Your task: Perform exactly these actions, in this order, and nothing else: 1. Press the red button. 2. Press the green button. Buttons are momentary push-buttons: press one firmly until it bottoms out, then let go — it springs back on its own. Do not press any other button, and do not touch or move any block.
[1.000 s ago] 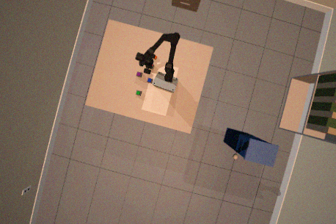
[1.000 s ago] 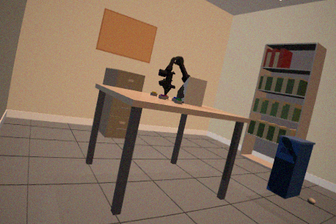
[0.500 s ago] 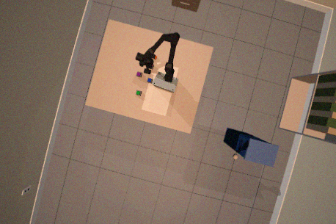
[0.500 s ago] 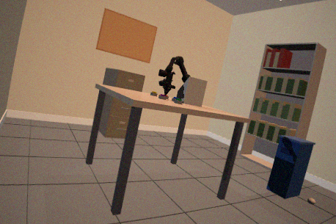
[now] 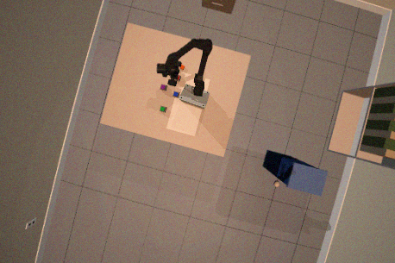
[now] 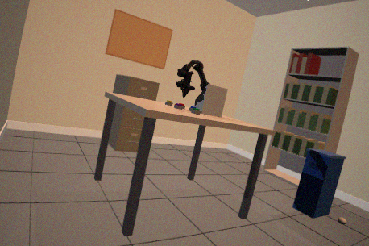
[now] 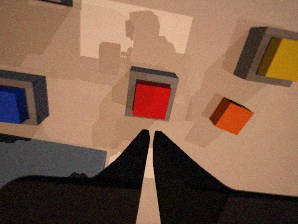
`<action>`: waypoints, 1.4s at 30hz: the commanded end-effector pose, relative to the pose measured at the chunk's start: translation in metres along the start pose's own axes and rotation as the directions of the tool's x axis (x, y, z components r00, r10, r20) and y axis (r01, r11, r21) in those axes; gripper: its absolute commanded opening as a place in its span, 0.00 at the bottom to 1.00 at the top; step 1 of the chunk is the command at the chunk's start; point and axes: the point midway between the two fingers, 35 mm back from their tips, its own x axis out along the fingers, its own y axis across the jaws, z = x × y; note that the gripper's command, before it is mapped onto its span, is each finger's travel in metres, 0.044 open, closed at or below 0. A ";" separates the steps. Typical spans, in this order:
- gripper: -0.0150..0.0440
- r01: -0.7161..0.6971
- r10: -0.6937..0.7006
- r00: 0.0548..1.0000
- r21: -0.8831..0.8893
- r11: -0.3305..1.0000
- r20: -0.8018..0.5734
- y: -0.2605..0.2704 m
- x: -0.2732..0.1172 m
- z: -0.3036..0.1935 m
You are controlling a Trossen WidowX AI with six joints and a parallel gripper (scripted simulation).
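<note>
Beige tabletop (image 7: 60, 135): black gripper (image 7: 151, 134), fingers together and empty, above square red button (image 7: 151, 100); press straight down, avoiding orange block (image 7: 235, 119).

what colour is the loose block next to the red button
Orange. The block shows best in the wrist view, lying apart from the red button.

Orange block (image 7: 231, 115) near yellow button (image 7: 278, 58) & red button.

You're in an office, filing cabinet (image 6: 134, 114) behind the desk (image 6: 161, 112), bookshelf (image 6: 315, 102) well off from the pincer (image 6: 184, 93), corkboard (image 6: 138, 39) on wall, blue bin (image 6: 318, 182), tiled floor.
</note>
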 end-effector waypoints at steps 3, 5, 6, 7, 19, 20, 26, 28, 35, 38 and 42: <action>0.29 -0.004 0.003 1.000 0.018 1.000 0.016 -0.003 -0.032 0.000; 0.29 -0.004 0.003 1.000 0.018 1.000 0.016 -0.003 -0.032 0.000; 0.29 -0.005 0.004 1.000 0.018 1.000 0.017 -0.001 -0.032 0.002; 0.29 -0.008 0.007 1.000 0.017 1.000 0.018 0.003 -0.034 0.006; 0.29 -0.044 0.044 0.999 0.011 0.999 0.028 0.146 -0.056 0.068; 0.29 -0.044 0.044 0.999 0.012 0.999 0.027 0.160 -0.056 0.070; 0.29 -0.033 0.032 0.999 0.018 0.999 0.024 0.249 -0.047 0.064; 0.29 -0.025 0.025 0.999 0.021 0.999 0.023 0.275 -0.041 0.058; 0.29 -0.022 0.022 1.000 0.022 0.999 0.023 0.285 -0.035 0.055; 0.29 -0.021 0.020 1.000 0.023 1.000 0.023 0.285 0.010 0.057; 0.29 -0.020 0.019 1.000 0.023 1.000 0.023 0.285 0.023 0.057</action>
